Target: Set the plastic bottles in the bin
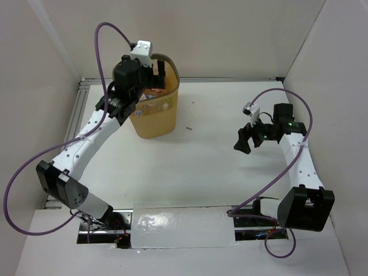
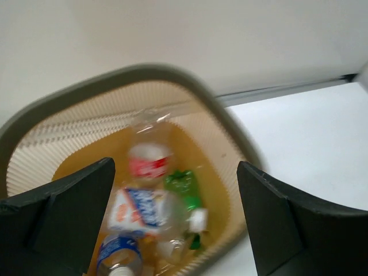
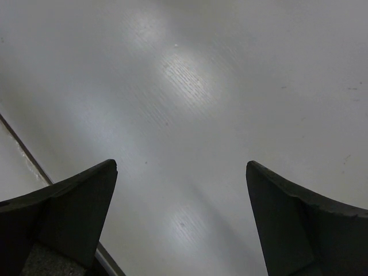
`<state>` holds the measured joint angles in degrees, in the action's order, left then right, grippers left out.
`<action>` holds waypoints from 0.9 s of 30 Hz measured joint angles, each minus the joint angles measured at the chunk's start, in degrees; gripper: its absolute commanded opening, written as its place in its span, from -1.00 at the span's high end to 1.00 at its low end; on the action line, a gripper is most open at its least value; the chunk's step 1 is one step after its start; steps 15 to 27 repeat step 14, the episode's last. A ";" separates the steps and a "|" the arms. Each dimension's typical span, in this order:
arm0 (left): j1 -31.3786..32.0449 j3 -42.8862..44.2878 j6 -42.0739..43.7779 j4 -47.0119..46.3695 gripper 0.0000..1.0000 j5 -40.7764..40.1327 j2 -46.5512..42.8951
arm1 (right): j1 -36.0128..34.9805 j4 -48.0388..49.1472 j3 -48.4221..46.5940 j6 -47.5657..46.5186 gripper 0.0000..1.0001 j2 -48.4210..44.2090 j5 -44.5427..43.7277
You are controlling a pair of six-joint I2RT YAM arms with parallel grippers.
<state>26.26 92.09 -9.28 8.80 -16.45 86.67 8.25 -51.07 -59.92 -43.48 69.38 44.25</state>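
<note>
The orange-yellow mesh bin (image 1: 155,118) stands at the back left of the table. My left gripper (image 1: 150,70) hovers over its mouth, open and empty. In the left wrist view the bin's grey-tan rim (image 2: 69,95) frames several plastic bottles lying inside: one with a red label (image 2: 149,163), one with a blue and white label (image 2: 141,210), a green one (image 2: 185,187) and one with a blue label (image 2: 118,253). My left gripper (image 2: 175,221) is above them. My right gripper (image 1: 244,140) is open and empty over bare table at the right, as its wrist view (image 3: 181,224) shows.
White walls close in the table on the left, back and right. A metal rail (image 1: 230,79) runs along the back edge. A shiny taped strip (image 1: 181,230) lies at the near edge between the arm bases.
</note>
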 measured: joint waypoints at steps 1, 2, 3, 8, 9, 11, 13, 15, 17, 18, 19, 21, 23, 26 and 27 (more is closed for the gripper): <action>1.73 0.81 0.57 0.00 -1.00 -0.20 -0.59 | 0.04 0.61 0.09 1.14 -1.00 -0.09 -0.68; 3.98 1.49 1.68 0.13 -1.00 0.02 -1.60 | 0.11 1.27 0.15 2.49 -1.00 -0.22 -1.38; 6.45 2.08 2.25 0.26 -1.00 0.87 -2.80 | 0.22 1.73 0.20 3.85 -1.00 -0.35 -2.21; 16.65 -1.11 4.46 0.39 -1.00 11.47 -13.49 | 1.57 4.83 0.26 11.61 -1.00 -1.01 -7.19; 17.59 -3.85 4.13 -0.17 -1.00 14.12 -16.59 | 2.01 5.57 0.26 13.14 -1.00 -1.36 -8.17; 19.10 -10.84 2.69 -0.72 -1.00 17.68 -22.69 | 2.86 7.15 0.26 15.80 -1.00 -2.45 -10.16; 20.76 -19.61 0.81 -2.29 -1.00 19.58 -28.28 | 3.65 8.70 0.31 17.88 -1.00 -4.15 -12.04; 21.86 -23.80 -0.20 -2.38 -1.00 20.17 -30.38 | 3.87 9.57 0.42 18.97 -1.00 -5.33 -13.03; 21.86 -23.80 -0.20 -2.38 -1.00 20.17 -30.38 | 3.87 9.57 0.42 18.97 -1.00 -5.33 -13.03; 21.86 -23.80 -0.20 -2.38 -1.00 20.17 -30.38 | 3.87 9.57 0.42 18.97 -1.00 -5.33 -13.03; 21.86 -23.80 -0.20 -2.38 -1.00 20.17 -30.38 | 3.87 9.57 0.42 18.97 -1.00 -5.33 -13.03; 21.86 -23.80 -0.20 -2.38 -1.00 20.17 -30.38 | 3.87 9.57 0.42 18.97 -1.00 -5.33 -13.03; 21.86 -23.80 -0.20 -2.38 -1.00 20.17 -30.38 | 3.87 9.57 0.42 18.97 -1.00 -5.33 -13.03; 21.86 -23.80 -0.20 -2.38 -1.00 20.17 -30.38 | 3.87 9.57 0.42 18.97 -1.00 -5.33 -13.03; 21.86 -23.80 -0.20 -2.38 -1.00 20.17 -30.38 | 3.87 9.57 0.42 18.97 -1.00 -5.33 -13.03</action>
